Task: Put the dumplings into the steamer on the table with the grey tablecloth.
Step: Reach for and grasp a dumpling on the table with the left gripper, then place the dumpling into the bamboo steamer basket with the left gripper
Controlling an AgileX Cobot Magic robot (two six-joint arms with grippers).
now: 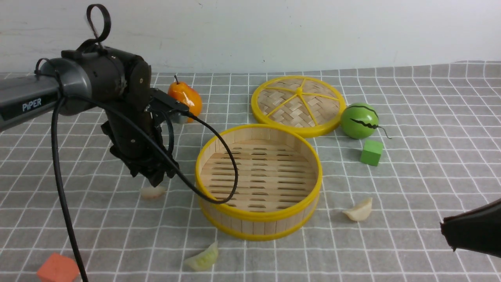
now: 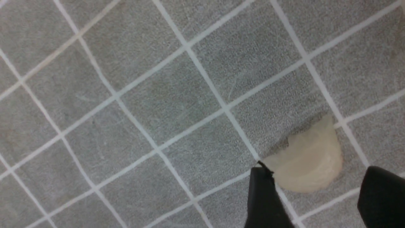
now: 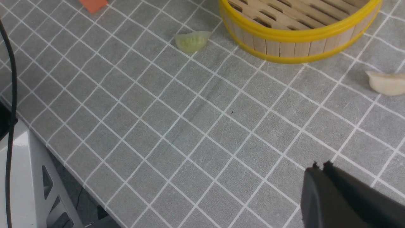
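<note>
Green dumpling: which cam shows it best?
Right wrist view: the green dumpling lies whole and sharp near the steamer. Front view shows it small, near the bottom edge. Left wrist view misses it entirely.

Toward the back lies a flat round woven lid with a yellow rim and yellow spokes. Just beside it on the right sits a green ball marked with a wavy black line, like a little melon, and a small green block rests a bit nearer, in front of the ball. Well off to the left at the back is an orange-red pear with a dark stem, partly hidden, an orange block sits at the near left, and a plain white wall closes off the back.
</note>
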